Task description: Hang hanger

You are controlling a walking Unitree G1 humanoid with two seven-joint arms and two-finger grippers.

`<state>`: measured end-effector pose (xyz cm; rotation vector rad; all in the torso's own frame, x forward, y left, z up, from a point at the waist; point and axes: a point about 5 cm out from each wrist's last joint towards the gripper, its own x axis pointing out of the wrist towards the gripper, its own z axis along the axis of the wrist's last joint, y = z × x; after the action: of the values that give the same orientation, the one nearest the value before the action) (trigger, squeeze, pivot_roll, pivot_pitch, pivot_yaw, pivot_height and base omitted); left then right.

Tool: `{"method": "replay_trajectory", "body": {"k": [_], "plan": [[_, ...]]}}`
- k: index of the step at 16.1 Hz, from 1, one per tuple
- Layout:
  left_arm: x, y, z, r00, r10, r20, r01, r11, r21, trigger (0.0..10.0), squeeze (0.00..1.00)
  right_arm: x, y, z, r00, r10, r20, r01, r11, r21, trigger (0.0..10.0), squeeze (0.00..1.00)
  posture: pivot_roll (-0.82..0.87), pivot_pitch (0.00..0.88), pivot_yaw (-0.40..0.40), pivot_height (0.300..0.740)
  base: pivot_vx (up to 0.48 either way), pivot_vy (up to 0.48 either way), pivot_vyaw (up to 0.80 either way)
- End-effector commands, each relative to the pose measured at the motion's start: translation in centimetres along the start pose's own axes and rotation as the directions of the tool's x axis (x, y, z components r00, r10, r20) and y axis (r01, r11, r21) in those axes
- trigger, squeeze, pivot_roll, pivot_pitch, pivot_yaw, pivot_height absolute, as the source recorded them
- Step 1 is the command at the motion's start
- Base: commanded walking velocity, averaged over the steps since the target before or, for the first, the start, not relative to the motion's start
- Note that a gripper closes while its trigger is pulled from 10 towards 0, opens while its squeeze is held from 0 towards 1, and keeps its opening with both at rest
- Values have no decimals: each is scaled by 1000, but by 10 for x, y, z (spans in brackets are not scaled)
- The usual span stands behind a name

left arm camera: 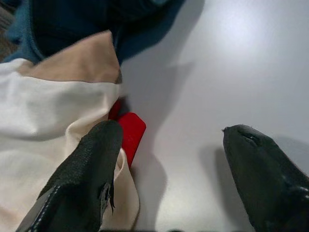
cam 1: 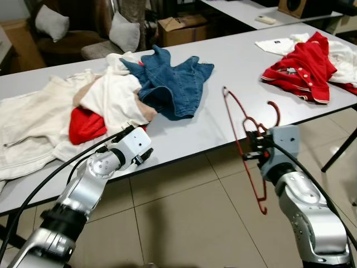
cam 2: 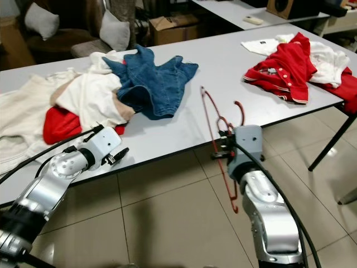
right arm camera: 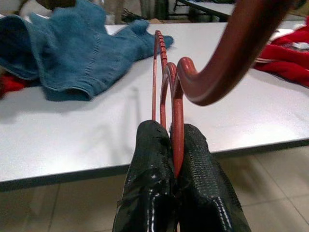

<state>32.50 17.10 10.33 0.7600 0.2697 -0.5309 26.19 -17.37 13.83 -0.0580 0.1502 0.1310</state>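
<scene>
So the right gripper (right arm camera: 174, 145) has its jaws clamped tight on the red hanger (cam 1: 241, 146), holding it just off the counter (cam 1: 234, 61) edge, above the floor. The hook curls up right over the jaws. Left gripper (left arm camera: 169, 159) has its jaws wide open, resting at the counter edge, one finger (left arm camera: 87, 169) touching the white cloth (cam 1: 117, 95). Jeans (cam 1: 173, 81) lie beyond.

red hanger (cam 1: 244, 146), blue denim (cam 1: 170, 81) (faded), grey table (cam 1: 223, 61)
</scene>
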Motion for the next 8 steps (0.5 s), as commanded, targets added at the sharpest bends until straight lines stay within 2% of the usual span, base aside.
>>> {"method": "replay_trajectory", "body": {"k": [1,3,4,6,8], "plan": [[0,5,-2,1000,14,-14,-14,999,32,0,0,0,-1,1,1000,-4,4,4,1000,3,10000,0,-105,0,69,740,0,0,0],[1,11,-14,996,14,-83,-5,994,108,0,0,0,3,2,1000,30,3,-30,999,-10,10000,0,-128,0,74,740,0,0,0],[1,14,-16,995,26,-94,-15,993,121,0,0,0,2,1,999,32,1,-32,999,-12,10000,0,-128,0,72,740,0,0,0],[2,31,-19,988,104,-111,-83,981,177,0,0,0,2,-1,999,36,-6,-36,999,-16,10000,0,-129,0,70,740,0,0,0],[1,37,-23,983,129,-133,-101,975,200,0,0,0,2,-2,999,41,-7,-41,999,-18,10000,0,-125,0,69,740,0,0,0]]}}
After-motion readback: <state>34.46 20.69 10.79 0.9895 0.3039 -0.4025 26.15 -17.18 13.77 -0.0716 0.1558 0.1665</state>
